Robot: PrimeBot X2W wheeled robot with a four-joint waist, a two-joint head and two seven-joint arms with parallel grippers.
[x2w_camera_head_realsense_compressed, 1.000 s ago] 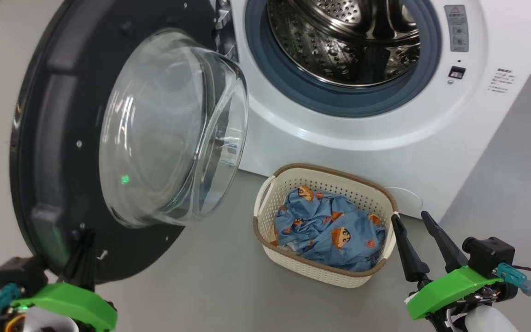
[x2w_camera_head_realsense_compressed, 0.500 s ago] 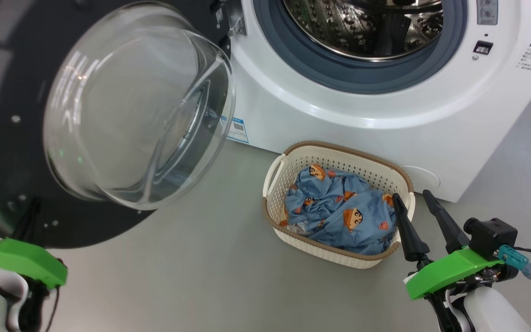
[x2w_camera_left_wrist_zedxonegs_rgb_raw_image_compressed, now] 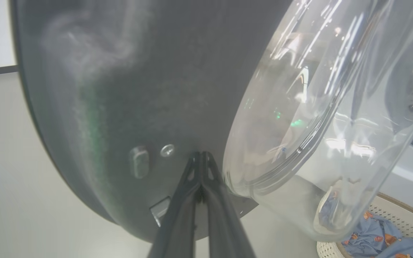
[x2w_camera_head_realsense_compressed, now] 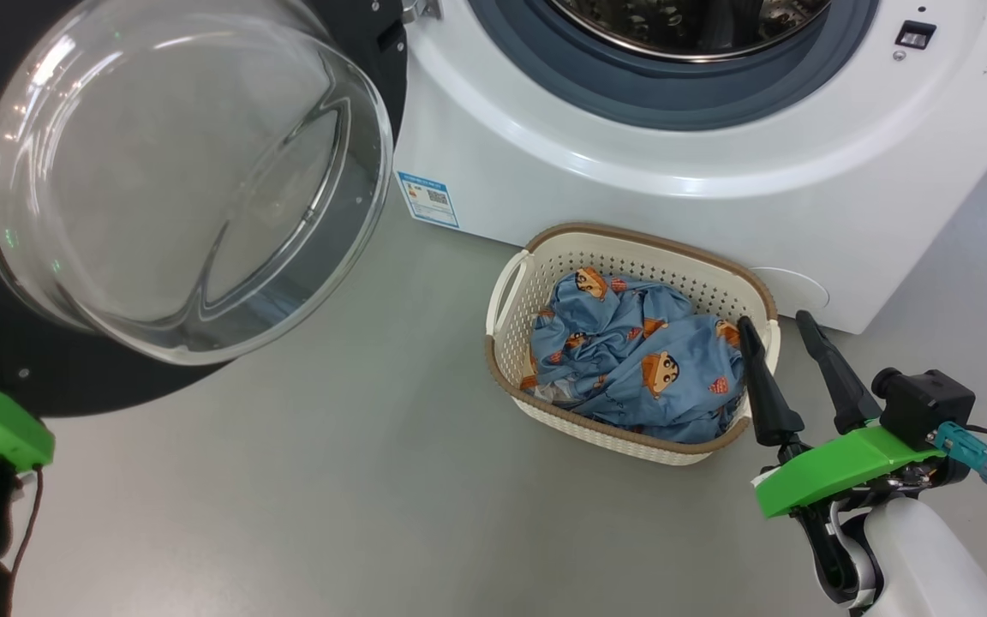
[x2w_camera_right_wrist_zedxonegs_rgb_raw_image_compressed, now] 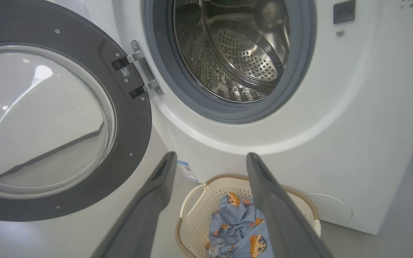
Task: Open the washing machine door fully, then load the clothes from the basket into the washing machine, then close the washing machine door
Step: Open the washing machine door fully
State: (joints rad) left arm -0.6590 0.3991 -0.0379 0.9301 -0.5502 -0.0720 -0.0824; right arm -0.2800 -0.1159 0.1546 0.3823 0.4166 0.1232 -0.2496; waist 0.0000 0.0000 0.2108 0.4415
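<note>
Two grippers lie nearest, in opposite states. The left gripper (x2w_camera_left_wrist_zedxonegs_rgb_raw_image_compressed: 200,157) has its dark fingers pinched together with nothing between them. In the left wrist view the joined tips look pressed against the dark inner face of the washing machine door (x2w_camera_head_realsense_compressed: 185,171), low down, just beside the rim of its glass bowl (x2w_camera_left_wrist_zedxonegs_rgb_raw_image_compressed: 317,107). The right gripper (x2w_camera_head_realsense_compressed: 774,321) hovers with its jaws spread wide and empty. In the head view one fingertip overlaps the right end of the basket (x2w_camera_head_realsense_compressed: 536,291), and the other lies just outside the rim.

The basket sits on the grey floor (x2w_camera_head_realsense_compressed: 331,480), close in front of the washing machine (x2w_camera_head_realsense_compressed: 631,197). The clothes (x2w_camera_head_realsense_compressed: 631,368) lie bunched inside it, none lifted out. Farther off, the door is swung well away from the opening on its hinge (x2w_camera_right_wrist_zedxonegs_rgb_raw_image_compressed: 140,71), leaving the grey rubber ring (x2w_camera_right_wrist_zedxonegs_rgb_raw_image_compressed: 228,114) and the steel drum (x2w_camera_right_wrist_zedxonegs_rgb_raw_image_compressed: 235,53) uncovered. What shows of the drum holds no garment.

The step in hand reads as the end of the door opening, with the shut left fingers used as a pusher. Whether the door has reached its stop cannot be told. The next move likely falls to the right gripper. It would need to tip down over the basket, sink its open fingers into the heap and close on a thick fold. It would then lift clear of the rim, keeping off the bulging glass.
</note>
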